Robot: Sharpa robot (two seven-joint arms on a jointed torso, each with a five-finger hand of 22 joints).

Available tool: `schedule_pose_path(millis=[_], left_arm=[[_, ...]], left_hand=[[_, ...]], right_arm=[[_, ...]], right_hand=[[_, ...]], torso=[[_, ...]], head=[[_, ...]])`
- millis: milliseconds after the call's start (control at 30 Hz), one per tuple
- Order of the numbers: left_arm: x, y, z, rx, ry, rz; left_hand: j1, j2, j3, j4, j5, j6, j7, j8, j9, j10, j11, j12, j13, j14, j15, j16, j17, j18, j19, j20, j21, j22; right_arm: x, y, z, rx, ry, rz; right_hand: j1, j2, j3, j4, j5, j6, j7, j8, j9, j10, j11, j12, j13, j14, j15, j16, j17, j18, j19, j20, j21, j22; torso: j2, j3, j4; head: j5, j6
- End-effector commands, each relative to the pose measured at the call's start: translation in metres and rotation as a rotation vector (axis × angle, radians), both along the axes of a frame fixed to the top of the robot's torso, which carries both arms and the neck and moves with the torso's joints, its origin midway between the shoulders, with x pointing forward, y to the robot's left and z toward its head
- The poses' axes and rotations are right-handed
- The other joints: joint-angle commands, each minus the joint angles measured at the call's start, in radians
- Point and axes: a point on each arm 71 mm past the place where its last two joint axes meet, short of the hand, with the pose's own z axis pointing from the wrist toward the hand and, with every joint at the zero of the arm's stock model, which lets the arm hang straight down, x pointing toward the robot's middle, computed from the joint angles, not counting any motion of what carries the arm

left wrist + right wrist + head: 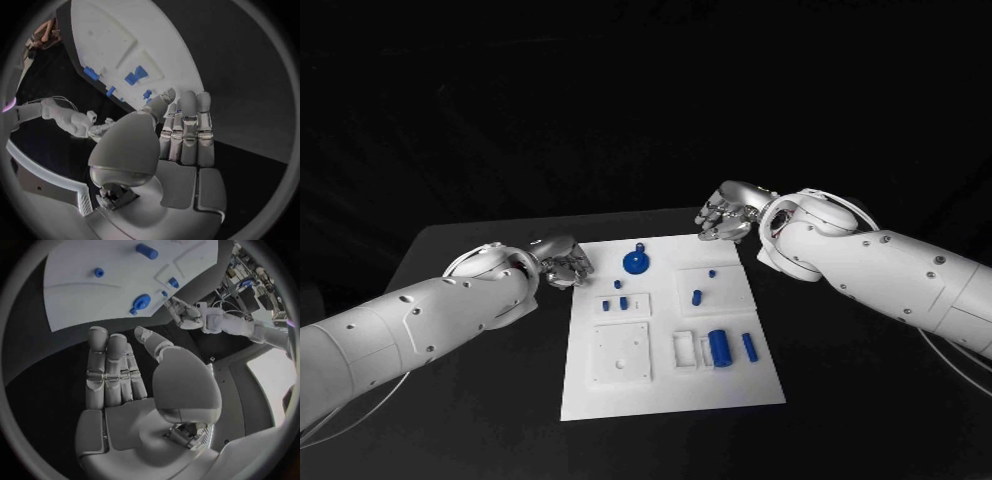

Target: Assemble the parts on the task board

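Both hands were empty, fingers bent: the left hand (pixel 560 262) hovered by the task board (pixel 668 395)'s left edge, the right hand (pixel 726 217) past its far right corner.

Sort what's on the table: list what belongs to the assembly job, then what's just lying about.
Belongs to the job:
task board
round blue part
blue cylinder
small blue parts
left hand, empty
right hand, empty

Lying about:
nothing besides the black table
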Motion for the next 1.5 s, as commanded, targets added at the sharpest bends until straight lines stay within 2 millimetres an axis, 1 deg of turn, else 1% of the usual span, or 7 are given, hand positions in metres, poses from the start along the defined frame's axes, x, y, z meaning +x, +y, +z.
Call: schedule_pose_path(millis=[33,233,333,600,767,933,1500], left_arm=[[-0.001,0.006,0.019,-0.201,-0.113,-0.014],[-0.006,0.031,0.036,-0.487,-0.077,0.084],[-0.009,0.039,0.039,-0.640,0.033,0.165],[-0.024,0.043,0.046,-0.871,0.227,0.235],[-0.027,0.042,0.048,-0.919,0.254,0.230],[-0.028,0.042,0.049,-0.940,0.264,0.227],[-0.026,0.047,0.049,-0.959,0.269,0.249]], left_hand=[[0.002,-0.011,-0.003,-0.001,0.016,0.006,0.007,-0.001,0.001,0.004,0.003,0.001,0.001,-0.024,0.003,-0.074,-0.032,0.004,-0.030,0.002,-0.030,0.009],[-0.010,-0.001,-0.004,0.008,0.025,-0.017,0.012,0.000,0.001,-0.039,0.020,0.001,0.001,-0.063,0.029,-0.333,-0.133,-0.012,-0.100,0.027,-0.148,-0.049],[-0.026,0.007,-0.013,0.026,-0.026,-0.019,0.018,-0.002,0.000,-0.083,0.038,0.001,0.000,-0.092,0.063,-0.509,-0.198,-0.021,-0.147,0.057,-0.241,-0.122],[-0.001,0.035,-0.161,0.070,-0.048,-0.041,0.018,0.000,0.000,-0.112,0.059,0.001,0.000,-0.008,0.115,-0.976,-0.193,-0.009,-0.139,0.123,-0.363,-0.531],[0.005,0.049,-0.181,0.058,0.018,-0.030,0.020,0.002,0.000,-0.097,0.054,0.001,0.000,-0.108,0.145,-0.968,-0.208,-0.009,-0.156,0.144,-0.363,-0.699],[-0.014,0.054,-0.170,0.039,0.018,-0.035,0.022,0.002,0.000,-0.090,0.053,0.001,-0.001,-0.089,0.140,-0.970,-0.209,0.003,-0.106,0.143,-0.360,-0.837],[-0.014,0.063,-0.173,0.029,0.021,-0.028,0.020,0.002,0.000,-0.089,0.053,0.001,0.000,-0.090,0.140,-0.969,-0.209,0.003,-0.075,0.140,-0.354,-0.963]], right_arm=[[-0.002,-0.006,-0.009,-0.178,0.012,0.003],[-0.006,-0.015,-0.026,-0.260,0.018,-0.017],[-0.008,-0.016,-0.030,-0.281,0.006,-0.025],[-0.012,-0.011,-0.043,-0.321,0.008,-0.024],[-0.014,-0.007,-0.050,-0.330,0.022,-0.015],[-0.017,-0.004,-0.057,-0.333,0.044,-0.003],[-0.021,0.003,-0.071,-0.330,0.087,0.019]], right_hand=[[0.002,-0.004,0.005,0.002,-0.009,0.012,-0.001,0.004,0.000,0.003,-0.002,-0.004,-0.001,0.001,-0.007,0.005,-0.002,-0.001,0.042,-0.007,0.001,0.010],[-0.004,-0.015,-0.005,0.009,-0.041,0.008,-0.005,0.004,0.000,-0.014,0.002,-0.005,-0.001,0.002,-0.005,0.003,-0.005,0.000,0.042,-0.005,-0.007,0.002],[-0.006,-0.023,-0.019,0.014,-0.076,-0.005,-0.004,0.003,0.000,-0.028,0.006,-0.005,-0.001,0.005,-0.003,0.002,-0.008,0.000,0.043,-0.003,-0.011,-0.003],[0.011,-0.022,-0.058,0.026,-0.119,-0.010,-0.006,0.004,0.000,-0.047,0.009,-0.004,-0.001,0.013,0.000,0.000,-0.021,0.001,0.044,-0.001,-0.005,-0.022],[0.014,-0.021,-0.050,0.030,-0.125,-0.011,-0.001,0.004,0.000,-0.046,0.010,-0.004,-0.002,0.015,0.001,0.003,-0.026,0.001,0.043,0.000,0.004,-0.035],[0.006,-0.024,-0.047,0.031,-0.109,-0.007,0.001,0.004,0.000,-0.040,0.009,-0.004,-0.001,0.015,0.000,0.004,-0.028,0.001,0.043,0.000,0.007,-0.040],[-0.007,-0.021,0.064,0.006,-0.076,0.016,-0.001,0.004,0.000,-0.023,0.005,-0.005,-0.002,0.015,-0.002,0.009,-0.034,-0.003,0.041,-0.004,0.028,-0.051]], torso=[[0.000,-0.0026,0.0038],[-0.002,-0.0075,0.0037],[-0.003,-0.0056,0.0035],[-0.004,-0.0101,0.0052],[-0.008,-0.0127,0.0045],[-0.008,-0.0151,0.0016],[-0.008,-0.0137,0.0057]], head=[[-0.009,0.008],[-0.009,0.014],[-0.008,0.013],[-0.001,0.018],[0.001,0.013],[0.003,0.011],[0.007,0.007]])
